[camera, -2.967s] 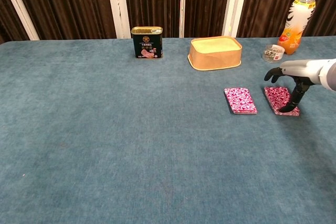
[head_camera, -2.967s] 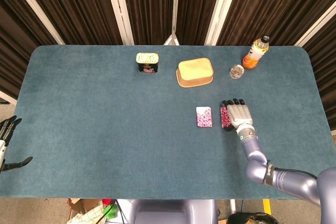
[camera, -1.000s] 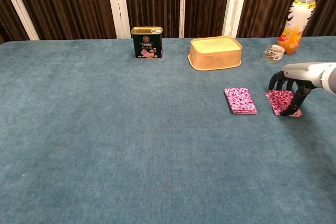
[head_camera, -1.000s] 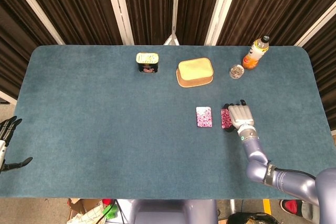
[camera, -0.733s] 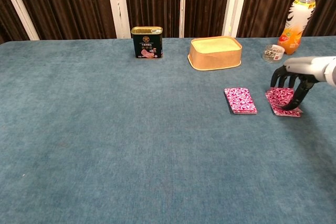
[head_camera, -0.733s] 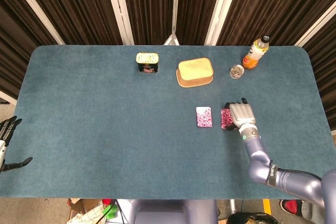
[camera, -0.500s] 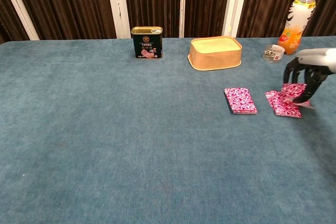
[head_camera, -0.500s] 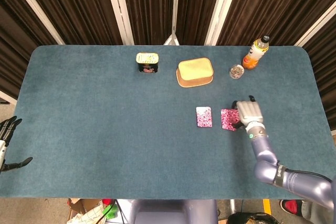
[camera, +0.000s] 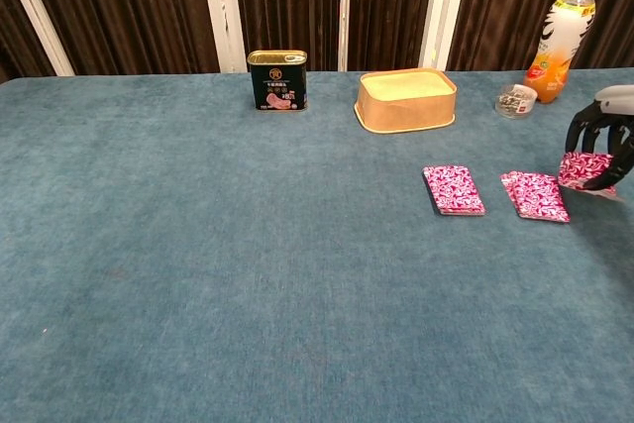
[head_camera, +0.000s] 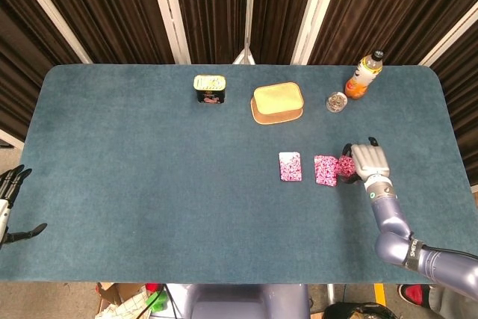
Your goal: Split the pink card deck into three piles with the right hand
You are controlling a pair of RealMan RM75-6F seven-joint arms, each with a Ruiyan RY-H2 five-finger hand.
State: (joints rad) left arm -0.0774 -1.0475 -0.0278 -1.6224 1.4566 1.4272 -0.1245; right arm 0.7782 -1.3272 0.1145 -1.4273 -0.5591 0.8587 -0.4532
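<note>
The right hand (camera: 601, 136) has its dark fingers (camera: 580, 132) curled down around a small packet of pink cards (camera: 584, 167), pinched and carried clear of the cloth, tilted a little with its near edge lower. Just to its left lies the middle pile (camera: 536, 194), flat on the blue table (camera: 198, 245), and beyond that the first pile (camera: 454, 189), both with their long axes running away from the robot, roughly parallel. So the held packet sits rightward of the two laid piles, and the open cloth for a third pile is directly under and to the right of the fingers; the drop looks like a short descent, not a reach. The head view shows the spacing best: first pile (head_camera: 290, 166), middle pile (head_camera: 326, 170), then the lifted cards (head_camera: 346, 166) almost touching the middle pile's right edge, with the right hand (head_camera: 369, 160) over them. It hides the lift, though; only the chest view shows daylight beneath the packet. How thick that packet is I can't really judge from either camera. The left hand (head_camera: 10, 198) hangs off the table's far left edge, fingers spread, holding nothing, well apart from the action.
</note>
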